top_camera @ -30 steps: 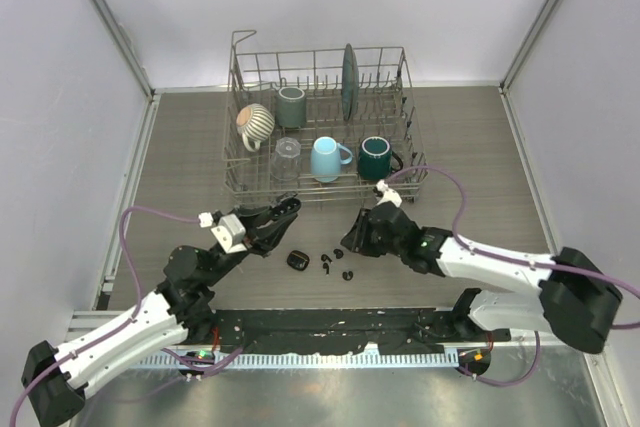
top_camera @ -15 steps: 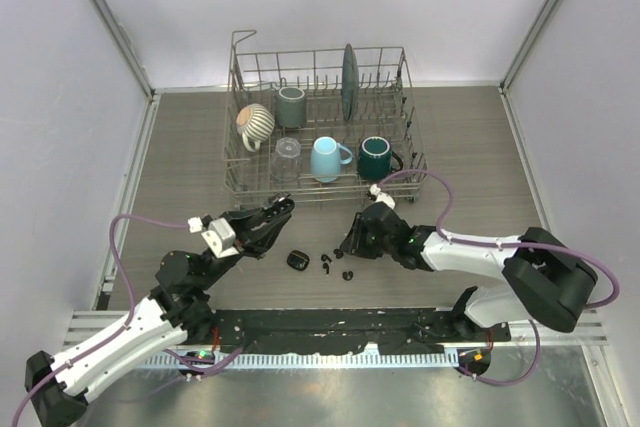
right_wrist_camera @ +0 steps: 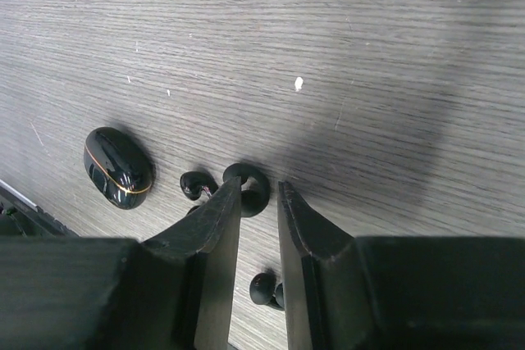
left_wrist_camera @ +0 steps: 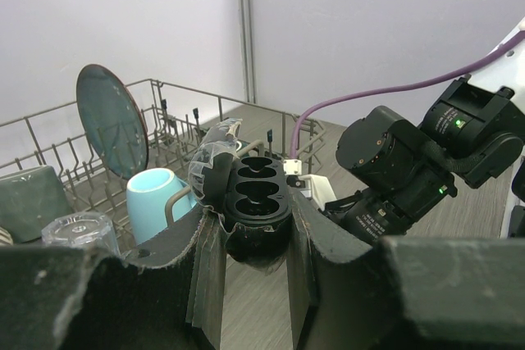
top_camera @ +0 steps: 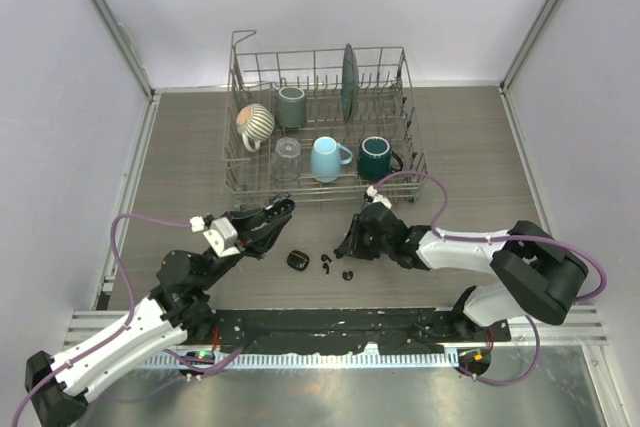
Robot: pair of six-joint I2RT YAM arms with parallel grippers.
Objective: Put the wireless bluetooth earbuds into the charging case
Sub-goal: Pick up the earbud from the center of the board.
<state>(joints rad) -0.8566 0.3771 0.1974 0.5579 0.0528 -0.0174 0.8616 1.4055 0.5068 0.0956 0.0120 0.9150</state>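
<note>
My left gripper (top_camera: 279,210) (left_wrist_camera: 256,220) is shut on an open black charging case (left_wrist_camera: 259,192), lid back, its wells showing empty, held above the table near the rack's front. My right gripper (top_camera: 348,244) (right_wrist_camera: 258,189) is low over the table, jaws a little apart and holding nothing. One black earbud (right_wrist_camera: 253,194) lies at its fingertips, touching the left finger. A second earbud (right_wrist_camera: 195,184) lies just to its left and a third (right_wrist_camera: 268,288) lies between the fingers, nearer the camera. In the top view the earbuds (top_camera: 328,261) lie scattered between the grippers.
A closed black oval case (top_camera: 297,260) (right_wrist_camera: 119,168) with a gold line lies on the table left of the earbuds. A wire dish rack (top_camera: 410,162) with mugs, a glass and a plate stands just behind both grippers. Purple cables loop beside each arm.
The left arm has drawn back slightly toward the left with the case. The right gripper has come down, closer to the earbuds.
</note>
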